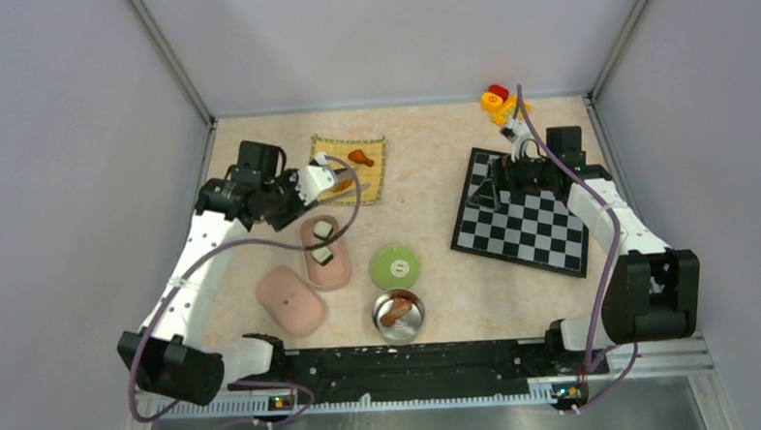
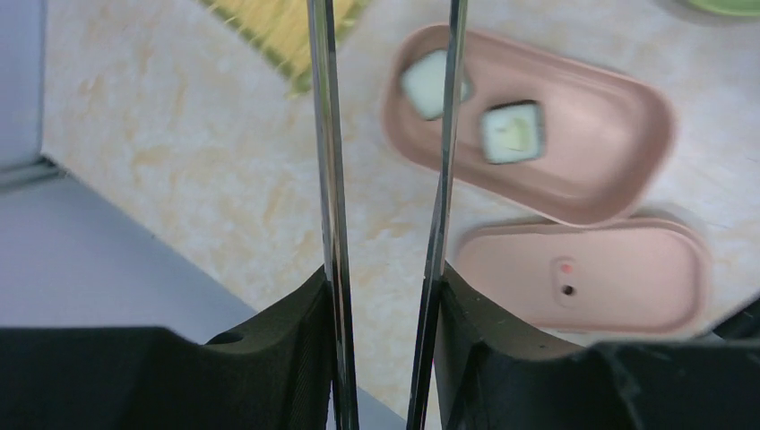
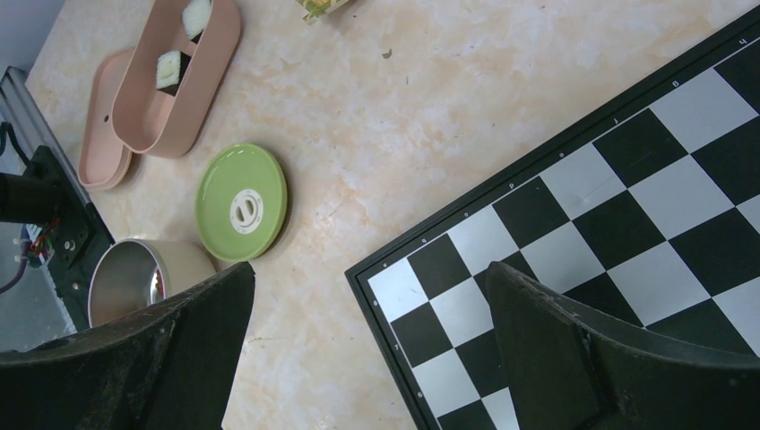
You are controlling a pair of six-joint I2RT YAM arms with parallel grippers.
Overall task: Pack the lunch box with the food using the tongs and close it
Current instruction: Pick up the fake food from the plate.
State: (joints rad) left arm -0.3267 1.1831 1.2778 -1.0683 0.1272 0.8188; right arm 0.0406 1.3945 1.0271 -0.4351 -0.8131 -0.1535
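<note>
Bench: beige marbled top, near edge hidden behind the arm bases.
Chessboard: one, glossy black/white squares, dark rim. It's cut off in the right wrist view.
Right claw: over the chessboard, released, jaws wide, nothing between them.
Left claw: clenched on the tongs, two slim shiny metal arms, one against each pad. The tips are cut off at the top of the left wrist view and the joined end runs out of frame at the bottom.
Mat: one, yellow, woven, near corner hidden by the left claw.
Lunch box: one, pink, oblong with rounded ends, open, mid-bench.
Lid: one, same pink, lying just beside the box.
Green lid: one, round, flat.
Steel pot: one, round, reddish-brown pieces inside, count unclear.
Toy blocks: red/yellow/orange clump at the far edge, too small to count.
Food: two sushi rolls in the box, blurred; two brown pieces on the mat.
</note>
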